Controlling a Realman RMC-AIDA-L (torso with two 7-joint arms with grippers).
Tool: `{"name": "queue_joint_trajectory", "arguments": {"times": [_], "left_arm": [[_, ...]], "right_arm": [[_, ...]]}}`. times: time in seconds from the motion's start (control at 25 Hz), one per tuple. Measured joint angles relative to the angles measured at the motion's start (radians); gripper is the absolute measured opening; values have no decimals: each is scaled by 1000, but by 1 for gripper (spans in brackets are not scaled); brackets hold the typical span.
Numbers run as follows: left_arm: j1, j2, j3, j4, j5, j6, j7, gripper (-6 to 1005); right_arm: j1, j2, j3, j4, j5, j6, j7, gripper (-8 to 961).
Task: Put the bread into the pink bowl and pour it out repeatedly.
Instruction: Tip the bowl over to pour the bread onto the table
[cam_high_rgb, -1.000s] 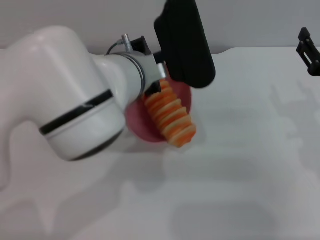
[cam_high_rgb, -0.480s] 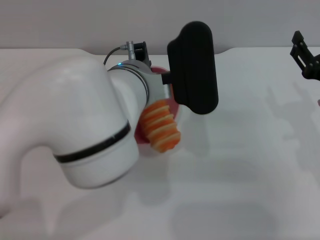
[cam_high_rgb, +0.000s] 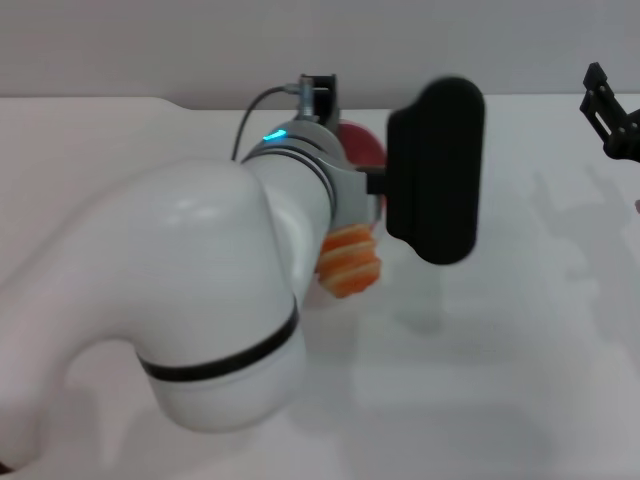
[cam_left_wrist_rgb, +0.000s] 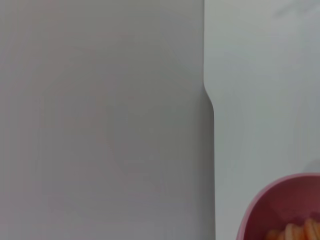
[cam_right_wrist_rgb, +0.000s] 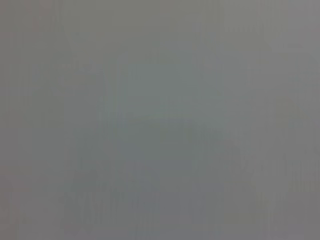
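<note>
1. Nearest the head camera, the left arm (cam_high_rgb: 200, 300) fills the lower left of that view: a thick white elbow with a black band, bending up and away toward the bread.
2. Just beyond that elbow, the bread (cam_high_rgb: 350, 265) shows only as a short ridged orange and pale end, poking out from under the wrist (most of the loaf is hidden). Its long axis seems to run from the bowl toward the camera, with the visible end nearest the camera and pointing down at the white table (cam_high_rgb: 520, 360).
3. Right of the bread, a black oblong housing (cam_high_rgb: 435, 170) on the wrist stands upright, well above the table.
4. The left gripper itself is hidden behind the wrist and this housing; its fingers are nearly closed, most likely on the bowl's rim.
5. Behind the bread, the pink bowl (cam_high_rgb: 362, 148) shows as a reddish-pink curve between wrist and housing. Whether it is tilted cannot be told from the head view.
6. From the left wrist view, a pink rim (cam_left_wrist_rgb: 280, 200) curves in at one corner, with ridged orange bread (cam_left_wrist_rgb: 295, 232) lying inside it.
7. Far right of the bread, at the edge of the head view, the right gripper (cam_high_rgb: 612, 115) hangs above the table as a black shape; its opening cannot be read.
8. The right wrist view is a blank grey.
</note>
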Motion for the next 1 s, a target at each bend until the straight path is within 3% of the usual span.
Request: {"name": "queue_joint_trajectory", "arguments": {"times": [0.36, 0.64, 1.0], "left_arm": [[-5, 0, 60, 10, 56, 52, -1, 47], [24, 0, 95, 2, 144, 166, -12, 47], [33, 0, 104, -20, 228, 174, 24, 48]], "right_arm": [[-2, 0, -3, -2, 1, 0, 0, 730], [-5, 0, -5, -9, 2, 0, 0, 730], [-5, 0, -5, -13, 2, 0, 0, 729]]}}
